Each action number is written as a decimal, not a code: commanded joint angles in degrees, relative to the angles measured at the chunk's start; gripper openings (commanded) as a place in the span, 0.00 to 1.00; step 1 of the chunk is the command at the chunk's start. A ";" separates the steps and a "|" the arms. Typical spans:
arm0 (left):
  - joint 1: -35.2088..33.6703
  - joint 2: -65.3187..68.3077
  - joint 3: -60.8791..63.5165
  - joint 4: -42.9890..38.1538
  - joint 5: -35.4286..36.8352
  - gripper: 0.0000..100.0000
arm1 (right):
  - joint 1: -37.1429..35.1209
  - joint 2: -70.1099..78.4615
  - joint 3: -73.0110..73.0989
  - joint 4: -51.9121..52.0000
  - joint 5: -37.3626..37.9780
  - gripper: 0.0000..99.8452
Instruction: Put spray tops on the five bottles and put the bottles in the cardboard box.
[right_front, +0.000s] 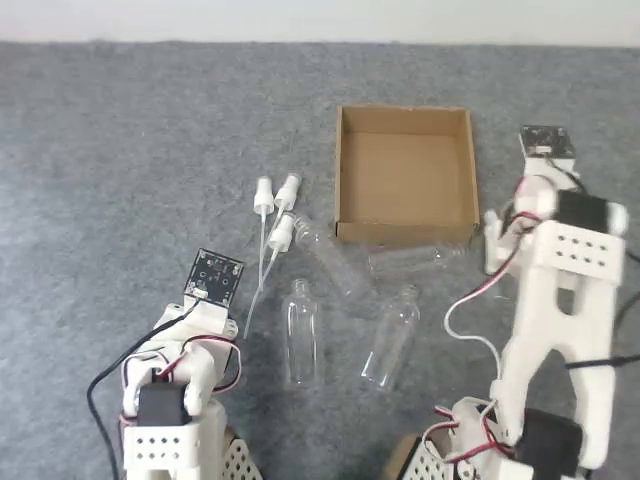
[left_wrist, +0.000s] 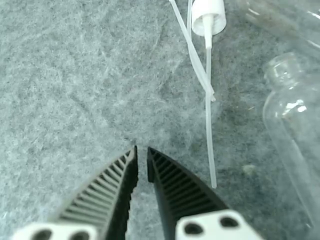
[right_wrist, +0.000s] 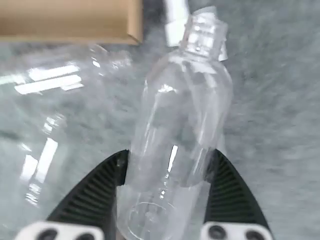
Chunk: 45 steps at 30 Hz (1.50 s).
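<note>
1 cardboard box (right_front: 404, 232) sits open on the grey mat (right_front: 120, 150). 3 spray tops (right_front: 281, 233) lie loose at its 8 o'clock. 4 clear bottles (right_front: 300, 330) lie from its 6 to 7 o'clock. The right gripper (right_wrist: 167, 156) clamps a held bottle (right_wrist: 185, 110) by the body. The left gripper (left_wrist: 141, 150) has its jaws almost closed and empty.

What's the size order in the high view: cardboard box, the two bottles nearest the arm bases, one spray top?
1. cardboard box
2. straight bottle and slanted bottle: look alike, not ranked
3. spray top: smallest in area despite its long tube
</note>
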<state>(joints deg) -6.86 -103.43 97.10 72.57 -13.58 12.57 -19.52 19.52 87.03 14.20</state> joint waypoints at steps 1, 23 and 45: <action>0.18 -1.05 -0.57 0.18 -0.26 0.03 | 10.24 -3.47 -6.68 1.36 19.43 0.09; -0.09 -1.14 -0.57 -8.97 -0.44 0.03 | 26.59 24.92 -6.51 -25.19 45.89 0.09; -2.99 59.78 -60.53 -2.11 -2.02 0.10 | 26.51 31.25 -6.59 -27.91 45.71 0.35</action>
<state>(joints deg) -9.93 -63.52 53.32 68.44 -19.03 38.59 12.57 15.30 59.69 59.21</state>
